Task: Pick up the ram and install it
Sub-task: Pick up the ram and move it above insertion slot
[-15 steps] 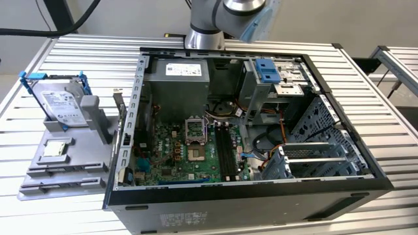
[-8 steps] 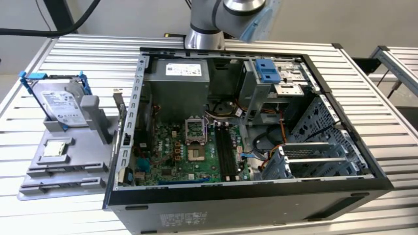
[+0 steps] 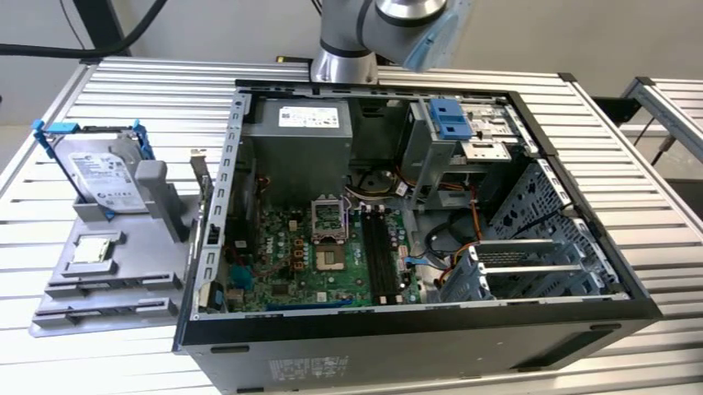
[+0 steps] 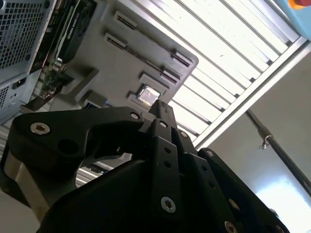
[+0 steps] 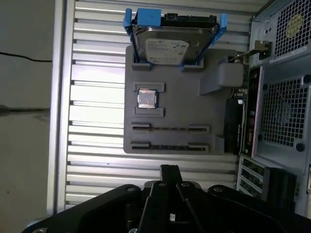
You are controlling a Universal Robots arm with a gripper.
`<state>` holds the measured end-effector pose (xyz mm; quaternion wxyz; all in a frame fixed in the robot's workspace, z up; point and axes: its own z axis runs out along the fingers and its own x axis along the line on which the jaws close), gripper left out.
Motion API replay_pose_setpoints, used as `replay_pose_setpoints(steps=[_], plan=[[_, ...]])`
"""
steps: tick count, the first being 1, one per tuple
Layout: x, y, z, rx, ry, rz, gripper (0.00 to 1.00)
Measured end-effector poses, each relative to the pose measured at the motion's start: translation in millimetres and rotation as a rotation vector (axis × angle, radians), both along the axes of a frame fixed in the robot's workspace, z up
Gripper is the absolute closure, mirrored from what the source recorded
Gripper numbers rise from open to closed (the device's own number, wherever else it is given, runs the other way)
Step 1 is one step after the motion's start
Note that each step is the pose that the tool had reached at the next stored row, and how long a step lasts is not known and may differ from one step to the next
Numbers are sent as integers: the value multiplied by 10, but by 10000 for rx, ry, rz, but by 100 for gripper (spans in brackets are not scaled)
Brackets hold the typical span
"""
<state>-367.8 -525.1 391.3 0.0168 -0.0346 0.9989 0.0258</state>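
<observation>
The gripper [image 5: 169, 171] hangs above the table with its jaws closed together and nothing between them. Beyond it lies the gray tray [image 5: 180, 107], whose two long slots each hold a thin dark strip. The nearer-to-middle strip is probably the ram [image 5: 170, 129] seen edge-on, though this is not certain. Farther off, the memory sockets [image 3: 380, 257] inside the computer case [image 3: 571, 329] look unfilled. Judging from this, neither pickup nor installation is done.

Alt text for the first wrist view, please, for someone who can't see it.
In the foreground is the dark gripper, jaws shut; beyond it a gray tray lies on a slatted table. The tray holds a hard drive in blue rails, a chip and two long slots; a computer case stands beside it.
</observation>
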Motion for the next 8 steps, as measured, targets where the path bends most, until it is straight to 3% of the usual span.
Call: replay_pose_setpoints(steps=[8], plan=[[1,-1,-1,1,-1,1004,100]])
